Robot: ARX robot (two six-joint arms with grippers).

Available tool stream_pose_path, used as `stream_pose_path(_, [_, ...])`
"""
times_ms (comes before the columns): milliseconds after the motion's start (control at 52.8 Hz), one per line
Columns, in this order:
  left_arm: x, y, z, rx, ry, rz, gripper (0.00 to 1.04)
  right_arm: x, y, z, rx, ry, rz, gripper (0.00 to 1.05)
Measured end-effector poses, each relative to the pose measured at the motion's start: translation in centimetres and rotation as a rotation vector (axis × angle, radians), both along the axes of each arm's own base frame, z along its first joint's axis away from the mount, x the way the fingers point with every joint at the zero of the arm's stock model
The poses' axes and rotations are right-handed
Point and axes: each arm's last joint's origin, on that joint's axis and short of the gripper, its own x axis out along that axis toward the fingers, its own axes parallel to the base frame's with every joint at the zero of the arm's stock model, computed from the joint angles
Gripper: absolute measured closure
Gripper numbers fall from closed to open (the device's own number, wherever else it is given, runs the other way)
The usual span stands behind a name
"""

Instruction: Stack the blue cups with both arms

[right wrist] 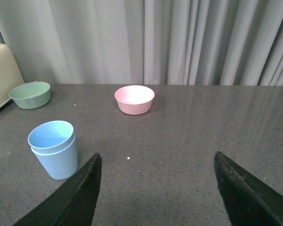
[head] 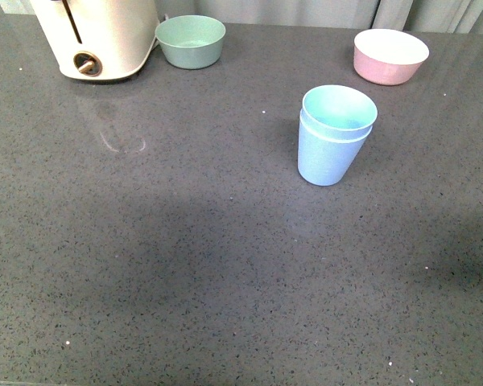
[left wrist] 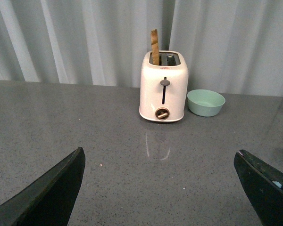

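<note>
Standing at the far left was a toaster (head: pixel 97 36), then a green bowl (head: pixel 191 41). The blue cups (head: pixel 333 135) sat one inside the other, right of the middle, near the pink bowl (head: pixel 390 55). Both the left gripper (left wrist: pixel 158 188) and right gripper (right wrist: pixel 155 188) were spread apart, holding nothing. The stacking looked done; next, the arms probably only needed to rest.

A dark grey speckled counter (head: pixel 185 265) fills the front view, its polished surface scattered with tiny white flecks and giving a faint reflection near its far left corner. Along the counter's far edge hangs a pale grey-white curtain (right wrist: pixel 188 42) in vertical folds, closing off everything behind it in both wrist views. Light is soft and even, with broad, diffuse shadows lying across the middle of the counter and towards its near right edge. No wall, floor or window can be made out.
</note>
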Motion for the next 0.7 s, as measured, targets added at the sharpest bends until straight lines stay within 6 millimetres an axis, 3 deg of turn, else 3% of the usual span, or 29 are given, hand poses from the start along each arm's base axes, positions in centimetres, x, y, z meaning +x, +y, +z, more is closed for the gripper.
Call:
stream_pose_path(171, [0.00, 0.00, 0.00, 0.000, 0.000, 0.000, 0.09, 0.00, 0.00, 0.00, 0.001, 0.000, 0.000, 0.08])
stream_pose_path(701, [0.00, 0.00, 0.00, 0.000, 0.000, 0.000, 0.09, 0.00, 0.00, 0.00, 0.000, 0.000, 0.000, 0.09])
